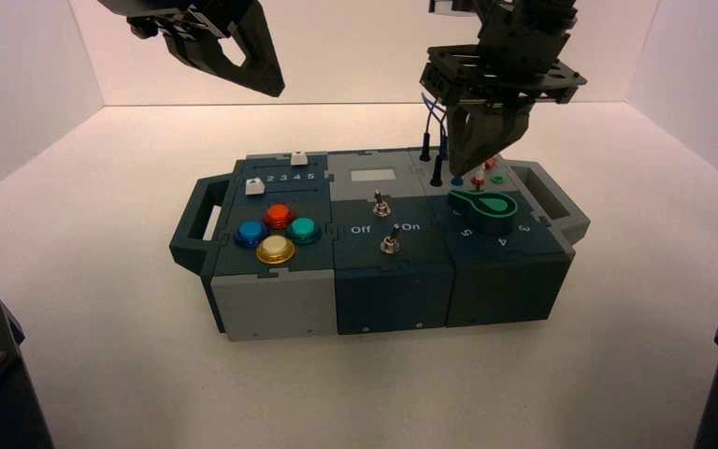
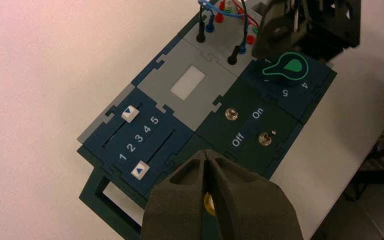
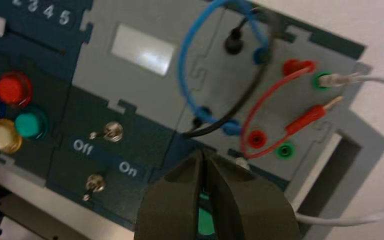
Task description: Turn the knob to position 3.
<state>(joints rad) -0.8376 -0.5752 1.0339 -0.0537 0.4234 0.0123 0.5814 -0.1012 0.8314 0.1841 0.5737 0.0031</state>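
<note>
The knob, a teardrop with a bright green top, sits on the right block of the box, its pointer tip aimed toward the box's middle. The small white "3" of position 3 ends the curved arc of numerals at the knob's front right. My right gripper hangs just above and behind the knob, over the wire jacks. It is shut and empty, and a sliver of the green knob shows beneath its fingers. My left gripper is raised high at the back left, shut and empty.
Two metal toggle switches stand on the middle block by the Off/On lettering. Red, blue, teal and yellow push-buttons and two sliders fill the left block. Looped wires plug into jacks behind the knob. Handles jut from both ends.
</note>
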